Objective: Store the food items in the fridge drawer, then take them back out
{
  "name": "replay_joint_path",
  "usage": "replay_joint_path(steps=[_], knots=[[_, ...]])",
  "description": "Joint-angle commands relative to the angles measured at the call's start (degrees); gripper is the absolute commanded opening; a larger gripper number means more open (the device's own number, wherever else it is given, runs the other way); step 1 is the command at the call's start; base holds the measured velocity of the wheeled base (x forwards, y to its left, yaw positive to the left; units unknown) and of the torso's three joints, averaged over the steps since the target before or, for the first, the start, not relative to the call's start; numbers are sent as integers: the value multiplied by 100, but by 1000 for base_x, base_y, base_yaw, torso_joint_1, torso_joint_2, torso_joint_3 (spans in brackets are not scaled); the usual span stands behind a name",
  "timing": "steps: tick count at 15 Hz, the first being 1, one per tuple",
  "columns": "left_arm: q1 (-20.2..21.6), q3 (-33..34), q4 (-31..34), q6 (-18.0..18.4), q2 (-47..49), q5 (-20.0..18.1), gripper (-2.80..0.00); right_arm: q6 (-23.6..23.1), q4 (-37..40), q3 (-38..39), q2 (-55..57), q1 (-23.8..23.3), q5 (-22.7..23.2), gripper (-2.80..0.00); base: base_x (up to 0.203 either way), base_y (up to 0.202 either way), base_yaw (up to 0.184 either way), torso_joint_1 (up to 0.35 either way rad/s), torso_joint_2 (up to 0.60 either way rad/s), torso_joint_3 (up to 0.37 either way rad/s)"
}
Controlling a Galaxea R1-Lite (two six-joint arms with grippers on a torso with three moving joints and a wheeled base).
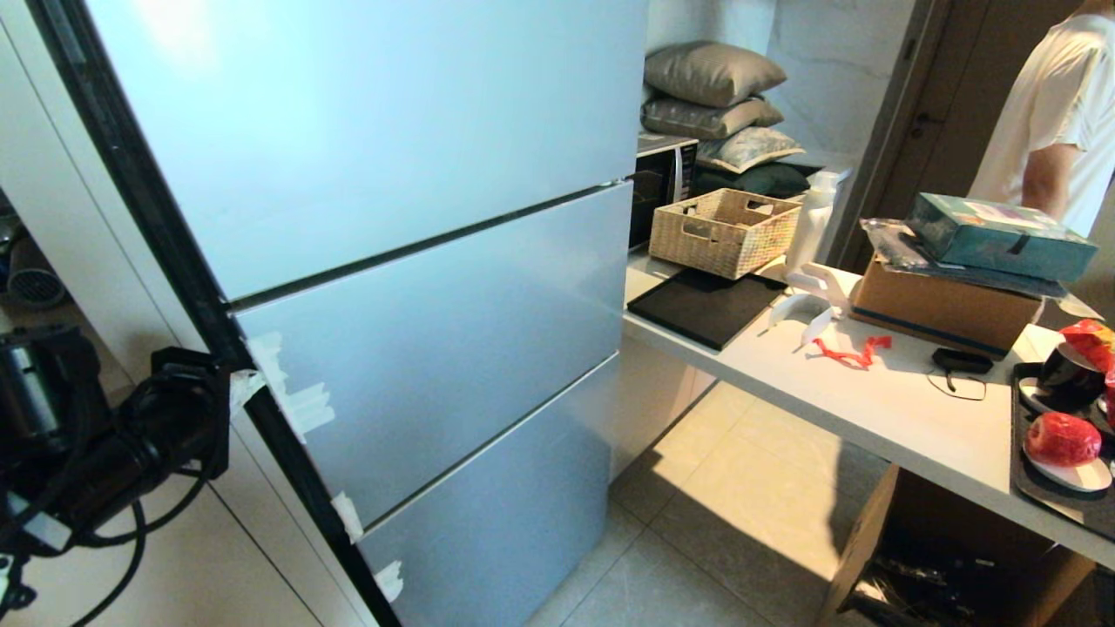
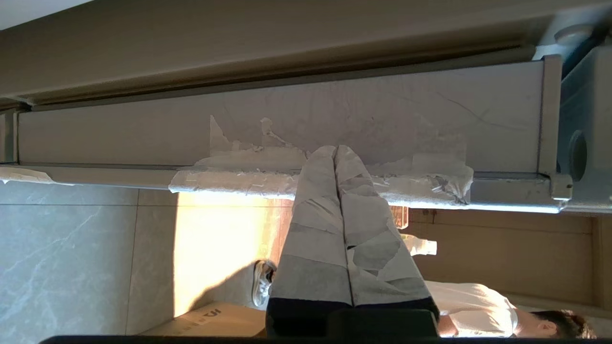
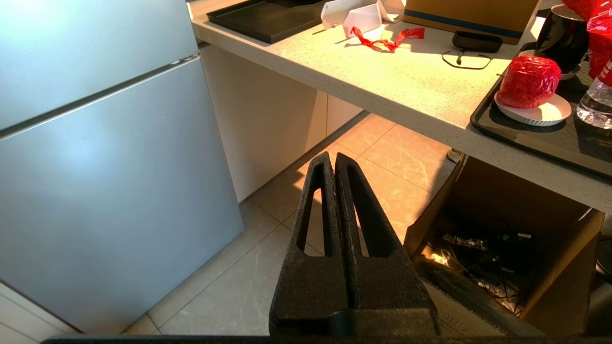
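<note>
Pale-blue fridge (image 1: 418, 261), all fronts shut, fills frame left and centre, drawer unseen; left gripper (image 2: 334, 152), tape-wrapped fingers pressed together, tips at the taped door edge (image 2: 325, 184); right gripper (image 3: 334, 157) closed, empty, above floor; one red fruit (image 1: 1063, 438) on white plate (image 1: 1084, 477), lower right.

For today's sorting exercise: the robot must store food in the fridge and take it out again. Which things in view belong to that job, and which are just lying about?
Belong to the job:
- red fruit on a white plate
- pale-blue fridge, all closed
- left gripper, shut, at the fridge's taped edge

Just lying about:
- wicker basket
- cardboard box
- red ribbon
- pillows
</note>
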Motion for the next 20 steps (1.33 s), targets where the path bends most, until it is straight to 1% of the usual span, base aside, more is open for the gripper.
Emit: replay_joint_path(steps=[1,9,11,13,15,19,20], knots=[[-34,33,3,-33,-30,-32,-280,1,-2,0,7,1,0,-280,0,0,0,0,0,0],[-148,288,3,-16,-100,-14,-280,1,-2,0,7,1,0,-280,0,0,0,0,0,0],[-275,402,7,15,-250,10,-280,1,-2,0,7,1,0,-280,0,0,0,0,0,0],[-573,539,55,27,-447,21,-280,1,-2,0,7,1,0,-280,0,0,0,0,0,0],[-889,695,68,28,-637,121,-280,1,-2,0,7,1,0,-280,0,0,0,0,0,0],[-1840,1016,230,37,-1276,637,-280,1,-2,0,7,1,0,-280,0,0,0,0,0,0],[-1952,1104,408,44,-1529,695,-280,1,-2,0,7,1,0,-280,0,0,0,0,0,0]])
